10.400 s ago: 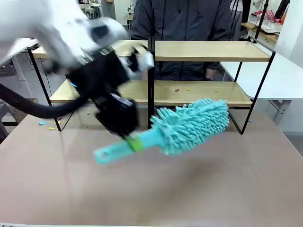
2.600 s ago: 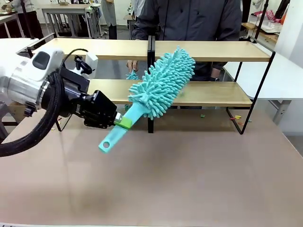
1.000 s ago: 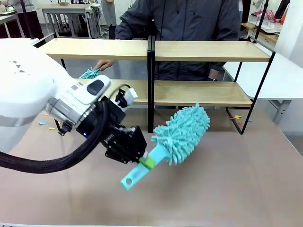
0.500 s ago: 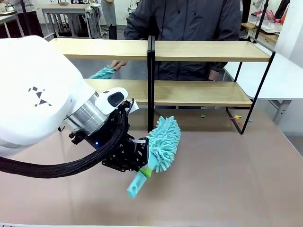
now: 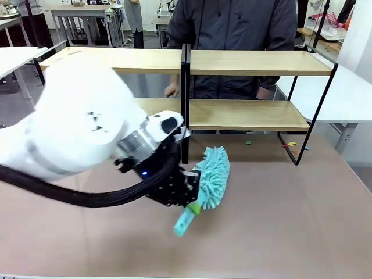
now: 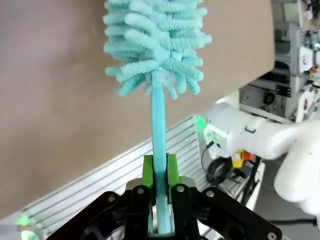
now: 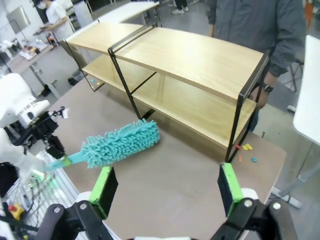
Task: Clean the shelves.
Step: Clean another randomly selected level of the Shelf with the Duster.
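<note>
Figure: the shelves (image 5: 250, 114), one rack of two tiers. In front of it, left gripper (image 6: 160, 172) pinches the handle of one teal duster (image 5: 213, 176), apparently just above open tabletop (image 5: 290, 221); right gripper (image 7: 167, 186) spread wide, empty.

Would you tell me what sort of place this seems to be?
Probably a robotics lab: a white robot arm over the tabletop, work tables behind the person, and equipment racks.

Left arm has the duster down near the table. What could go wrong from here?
The left gripper pinches the duster by its thin handle alone, so the head may twist when pressed on a board. A person's hand is over the lower tier of the shelves, beside the centre divider; a sweep there might hit it.
</note>
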